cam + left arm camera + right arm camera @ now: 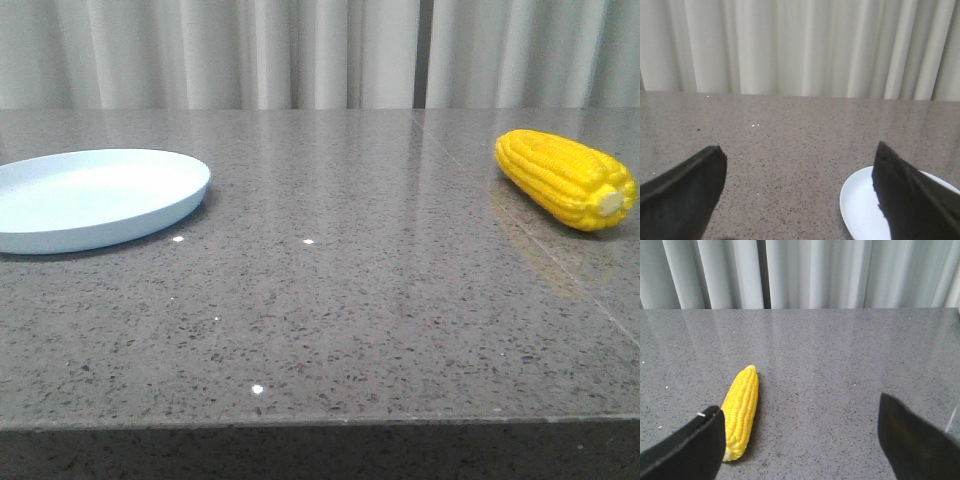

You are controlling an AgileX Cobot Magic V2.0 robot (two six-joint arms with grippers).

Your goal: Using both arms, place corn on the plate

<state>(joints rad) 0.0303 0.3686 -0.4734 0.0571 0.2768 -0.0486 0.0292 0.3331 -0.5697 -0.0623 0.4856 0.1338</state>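
Note:
The yellow corn (566, 178) lies on the table at the right, its pale stub end toward the front. The pale blue plate (95, 197) sits empty at the left. Neither gripper shows in the front view. In the right wrist view the corn (741, 410) lies just beyond one black finger, and my right gripper (800, 412) is open and empty above the table. In the left wrist view my left gripper (800, 160) is open and empty; the plate (860, 207) lies partly behind one finger.
The grey speckled stone table (350, 300) has its front edge near the bottom of the front view. A white pleated curtain (300, 50) hangs behind the table's far edge.

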